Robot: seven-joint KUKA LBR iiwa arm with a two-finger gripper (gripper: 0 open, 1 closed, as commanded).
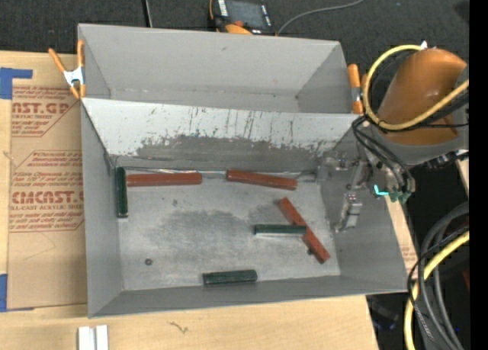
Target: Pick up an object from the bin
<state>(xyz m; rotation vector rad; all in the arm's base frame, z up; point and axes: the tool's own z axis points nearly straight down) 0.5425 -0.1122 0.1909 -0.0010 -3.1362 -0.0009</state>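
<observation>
- Camera view, looking down into a grey metal bin point(213, 66) with sloping walls and a scuffed, flat floor; the bin takes up the middle of the frame.
- The robot arm comes in from the right edge. A rounded orange cover point(419, 97) on its wrist sits at the upper right, just outside the bin's right rim.
- Below and left of that cover, the silver two-finger gripper point(347, 215) hangs inside the bin at its right side, close to where the right wall meets the floor. Whether it is spread or pressed together cannot be told from this angle.
- The nearest thing is a red-brown flat bar lying diagonally point(303, 230) at centre right of the floor, just left of the gripper. Its lower end points toward the lower right and is near the gripper.
- A dark green flat bar lying level point(278, 229) meets that diagonal bar at about its middle, from the left.
- Along the foot of the back wall lie two more bars: a red-brown bar at the left point(164, 179) and a red-brown bar toward the centre point(261, 180), end to end with a gap between them.
- A dark green bar lying lengthwise up the frame point(120, 192) rests by the left wall.
- Another dark green bar at the front point(229, 277) lies level by the near wall, well apart from the gripper.
</observation>
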